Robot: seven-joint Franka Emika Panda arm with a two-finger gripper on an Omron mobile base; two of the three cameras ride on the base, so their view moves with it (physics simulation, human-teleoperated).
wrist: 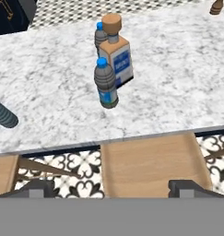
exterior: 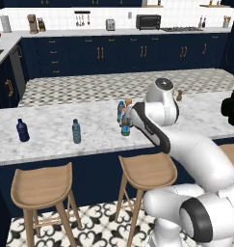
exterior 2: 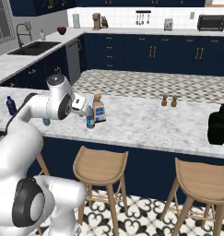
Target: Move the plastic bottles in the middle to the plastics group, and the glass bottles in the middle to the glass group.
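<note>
Two plastic bottles stand in the middle of the marble counter, one [wrist: 105, 83] in front and one [wrist: 100, 32] behind the glass bottle [wrist: 117, 53] with its brown stopper. My gripper [wrist: 111, 188] is open with nothing between its fingers. It hangs near the counter's front edge, above a stool, a short way from the front water bottle [exterior 2: 90, 120]. The plastics group is to the left: a navy bottle [exterior: 22, 130] and a teal bottle [exterior: 76, 131]. Two black squat bottles [exterior: 231, 108] at the far right are the glass group.
Wooden stools [exterior: 41, 185] [exterior: 147, 171] stand in front of the counter [exterior: 51, 144]. Two small brown shakers [exterior 2: 164, 100] sit on its far side. The teal bottle [wrist: 3, 115] shows at the left edge of the hand view.
</note>
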